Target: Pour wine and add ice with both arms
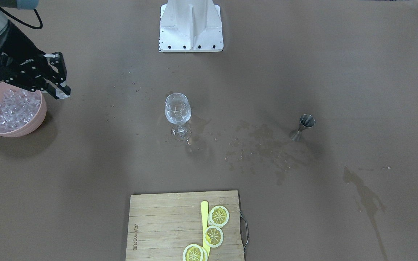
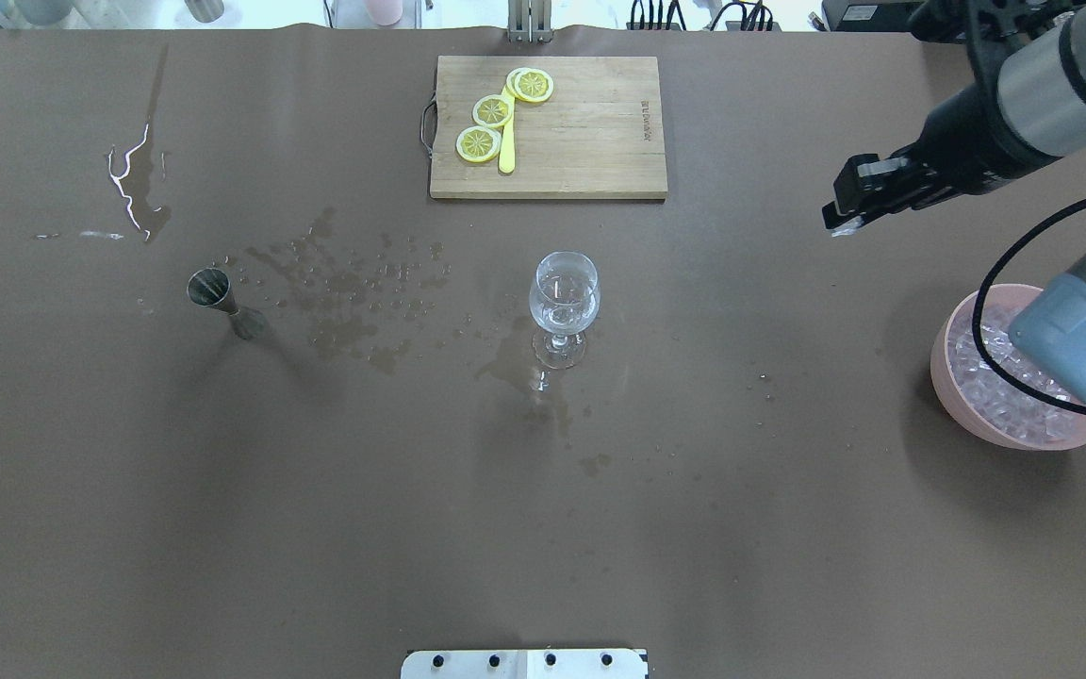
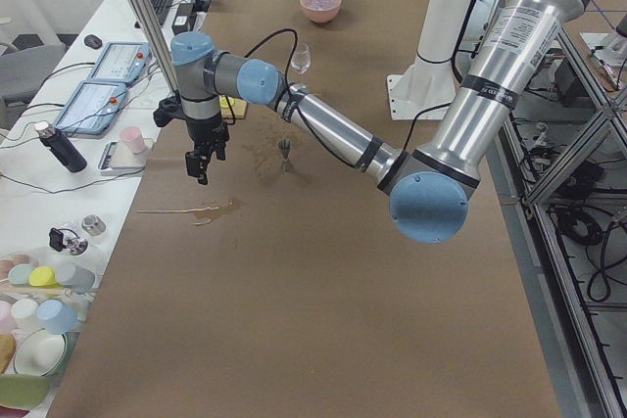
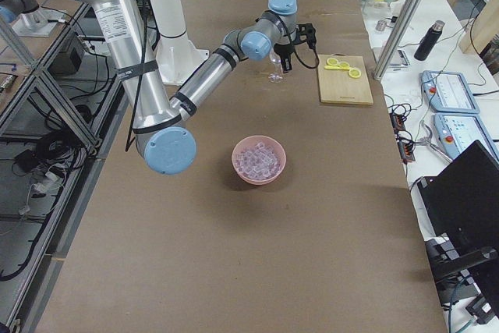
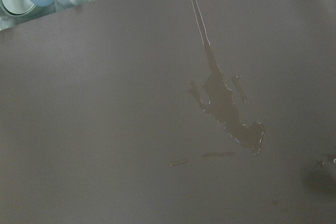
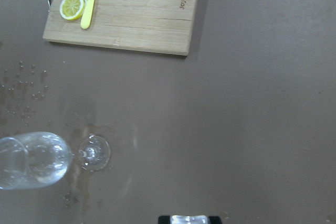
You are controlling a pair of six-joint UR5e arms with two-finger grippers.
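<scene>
The round pink plastic bowl (image 1: 27, 130) at the surface's end is heaped with small clear ice cubes (image 1: 11, 108), the right black two-finger gripper (image 1: 62, 93), raised apart from it, is clenched on one cube (image 6: 190, 219), the stemmed clear wine glass (image 1: 177, 110) stands upright mid-surface, and the left gripper (image 3: 199, 171) is open and empty.

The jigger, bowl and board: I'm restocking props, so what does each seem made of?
Jigger: probably stainless steel, from its grey brushed sheen. Bowl: likely plastic, matte uniform pink, though glazed ceramic is possible. Board: wood or bamboo, showing pale strips with grain, plus a wire-like metal handle.
</scene>
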